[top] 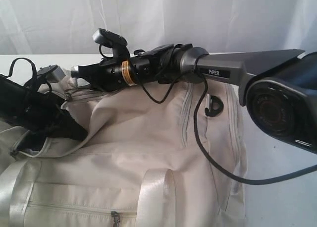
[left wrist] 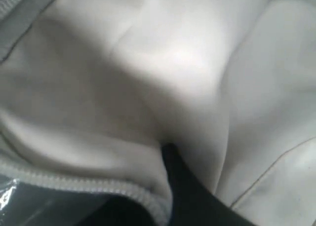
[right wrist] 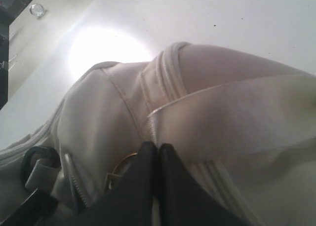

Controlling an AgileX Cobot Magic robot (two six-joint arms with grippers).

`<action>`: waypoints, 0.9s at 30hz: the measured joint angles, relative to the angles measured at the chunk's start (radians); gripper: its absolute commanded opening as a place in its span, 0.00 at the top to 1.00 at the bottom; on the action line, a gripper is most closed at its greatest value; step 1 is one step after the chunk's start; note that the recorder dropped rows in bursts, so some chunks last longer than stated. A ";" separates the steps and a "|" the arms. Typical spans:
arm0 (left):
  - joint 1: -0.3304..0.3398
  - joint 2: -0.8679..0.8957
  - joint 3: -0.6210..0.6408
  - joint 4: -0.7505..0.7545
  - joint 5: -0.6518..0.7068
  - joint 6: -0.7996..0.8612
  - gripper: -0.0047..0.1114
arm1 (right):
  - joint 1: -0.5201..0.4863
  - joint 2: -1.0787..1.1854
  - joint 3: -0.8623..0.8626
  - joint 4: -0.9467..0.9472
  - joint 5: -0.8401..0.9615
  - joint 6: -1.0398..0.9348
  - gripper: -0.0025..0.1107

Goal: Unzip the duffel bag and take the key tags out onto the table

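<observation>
Unzipping looks in hand: duffel bag (top: pixel 148 138) lies on the desk (top: pixel 282 207), key tags unseen. The left gripper (left wrist: pixel 172 154) has its jaws pinching bag cloth. The right gripper (right wrist: pixel 157 149) has its jaws together beside a metal ring (right wrist: pixel 121 164). Next probably calls for drawing the zipper along.

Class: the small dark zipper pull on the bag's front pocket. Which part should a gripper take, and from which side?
Pinch the free lower end of the zipper pull, coming at the duffel bag from its front face. The tab hangs below the horizontal zip, flat on the fabric, so its side edges probably suit the jaws.
</observation>
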 measured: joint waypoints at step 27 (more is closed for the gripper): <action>0.000 0.000 0.000 -0.004 -0.008 0.000 0.96 | -0.059 -0.042 0.000 -0.027 -0.152 0.001 0.45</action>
